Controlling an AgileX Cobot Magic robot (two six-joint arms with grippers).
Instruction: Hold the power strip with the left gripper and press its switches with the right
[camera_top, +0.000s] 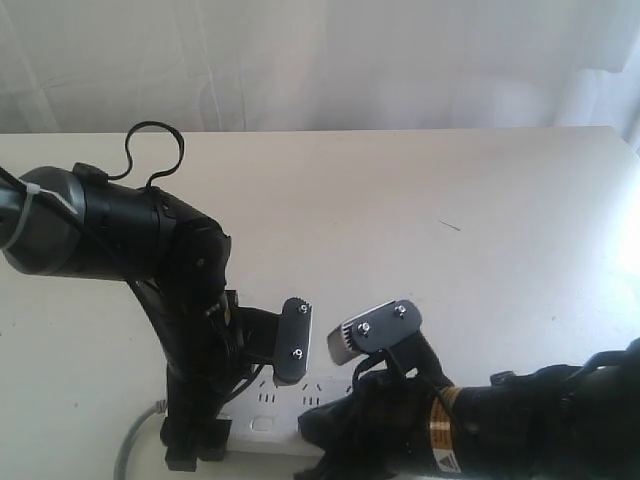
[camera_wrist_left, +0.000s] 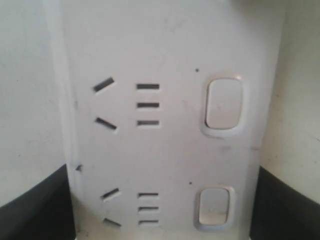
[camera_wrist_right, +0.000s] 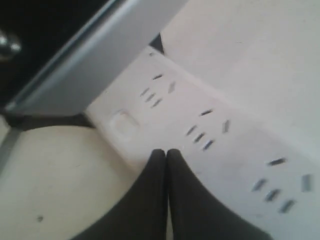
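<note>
The white power strip (camera_top: 285, 410) lies at the table's near edge, largely hidden behind both arms. My left gripper (camera_top: 245, 395) straddles it. In the left wrist view the left gripper (camera_wrist_left: 162, 200) is shut on the power strip (camera_wrist_left: 165, 150), with a black finger (camera_wrist_left: 30, 210) against each long side. Two switches (camera_wrist_left: 224, 106) show there. My right gripper (camera_wrist_right: 165, 152) is shut, its tips resting on the strip's (camera_wrist_right: 225, 155) switch row under the second socket set. One switch (camera_wrist_right: 122, 120) shows beside them; the one beneath the tips is hidden. The right gripper's grey pad (camera_top: 370, 332) stands right of the left pad.
The strip's grey cord (camera_top: 135, 445) runs off the lower left. The cream table (camera_top: 420, 210) stretches behind both arms to a white curtain (camera_top: 320, 60). A grey flat finger face (camera_wrist_right: 100, 55) of the left gripper stands close to the right fingertips.
</note>
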